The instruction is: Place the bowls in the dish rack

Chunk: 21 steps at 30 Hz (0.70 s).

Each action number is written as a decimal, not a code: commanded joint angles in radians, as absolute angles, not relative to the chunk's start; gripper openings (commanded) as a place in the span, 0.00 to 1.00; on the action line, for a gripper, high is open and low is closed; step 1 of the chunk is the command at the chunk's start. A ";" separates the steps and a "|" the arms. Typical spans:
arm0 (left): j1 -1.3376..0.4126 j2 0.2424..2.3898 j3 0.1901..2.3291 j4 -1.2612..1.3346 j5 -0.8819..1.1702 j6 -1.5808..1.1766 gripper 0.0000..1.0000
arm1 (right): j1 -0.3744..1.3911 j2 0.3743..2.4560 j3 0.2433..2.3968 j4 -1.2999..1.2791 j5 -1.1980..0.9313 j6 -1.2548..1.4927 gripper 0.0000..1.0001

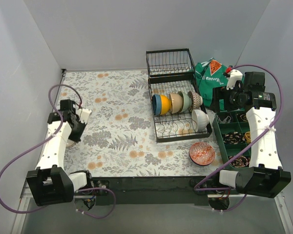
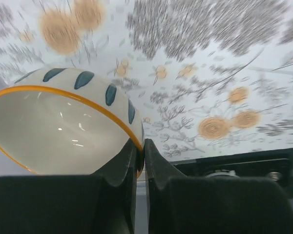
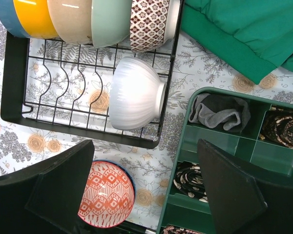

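My left gripper [image 1: 78, 119] is at the far left of the table, shut on the rim of a cream bowl with an orange rim and blue dabs [image 2: 63, 122]; the fingers [image 2: 122, 165] pinch its edge. The black wire dish rack [image 1: 160, 132] holds a row of blue, yellow [image 1: 162, 104], cream, mint and brown-patterned bowls, and a white ribbed bowl [image 3: 134, 92] on its side. A red patterned bowl [image 1: 202, 153] sits on the table in front of the rack and also shows in the right wrist view [image 3: 107, 195]. My right gripper [image 1: 220, 100] is open and empty, above the rack's right edge.
A green compartmented tray [image 1: 219, 139] with cords and cloth stands right of the rack; it also shows in the right wrist view [image 3: 185, 146]. A green bag [image 1: 209, 75] lies behind it. Grey walls close in the table on the left, back and right.
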<state>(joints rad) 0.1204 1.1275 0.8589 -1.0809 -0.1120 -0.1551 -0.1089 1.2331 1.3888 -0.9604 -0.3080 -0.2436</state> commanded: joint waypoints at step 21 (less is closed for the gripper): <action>-0.501 1.373 1.279 0.082 0.970 -1.078 0.00 | -0.104 1.207 1.376 -0.965 -0.137 -0.273 0.94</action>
